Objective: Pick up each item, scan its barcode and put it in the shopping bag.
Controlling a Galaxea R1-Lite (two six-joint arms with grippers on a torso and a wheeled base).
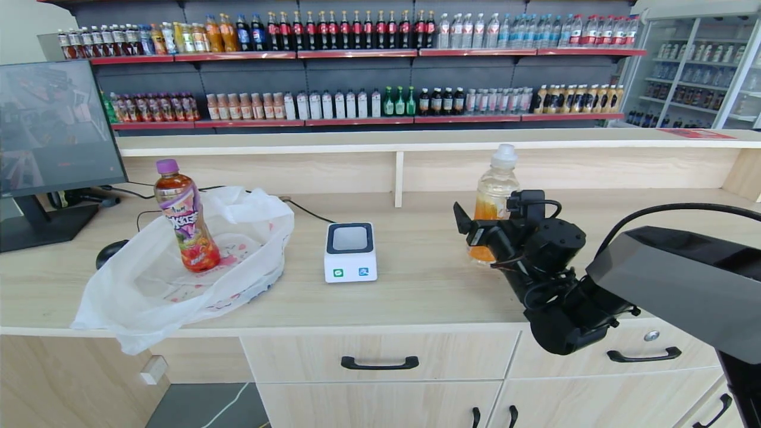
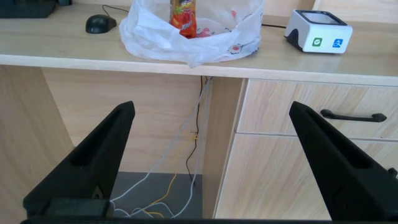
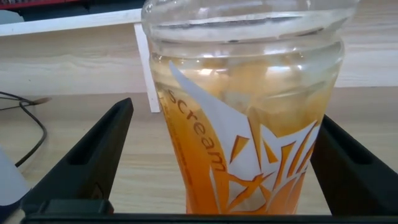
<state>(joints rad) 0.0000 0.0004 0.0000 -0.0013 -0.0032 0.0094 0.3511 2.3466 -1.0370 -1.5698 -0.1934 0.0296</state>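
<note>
- The orange drink bottle [image 1: 493, 202] is clear, ribbed plastic with a white cap. It is rounded at the shoulder and about half full of orange liquid.
- Its label is an orange and white wrap with sharp triangular shapes and slanted lettering.
- It stands upright on the pale wood-grain counter [image 1: 416, 279], well to the right of the scanner [image 1: 350, 252].
- The right gripper [image 3: 225, 115] is spread around this bottle. Its matte black, wedge-shaped fingers [image 3: 93, 155] flank the lower body, and a gap shows on one side. Whether the other finger touches the plastic cannot be told.
- The scanner is a white, rounded box with a grey glass top. Its front carries a green icon and a blue one.
- The shopping bag [image 1: 119, 279] is thin, crinkled white plastic with faint red print. It lies slumped open on the counter's left part.
- A second bottle [image 1: 187, 220] stands upright in the bag. It has a purple cap, a red-orange drink and a bright fruit-patterned label.
- The left gripper [image 2: 211, 109] hangs below counter level, facing the cabinet front. Its fingers [image 2: 93, 162] are wide apart and hold nothing.
- A dark monitor [image 1: 53, 125] and a black mouse [image 1: 110, 252] sit at the far left.
</note>
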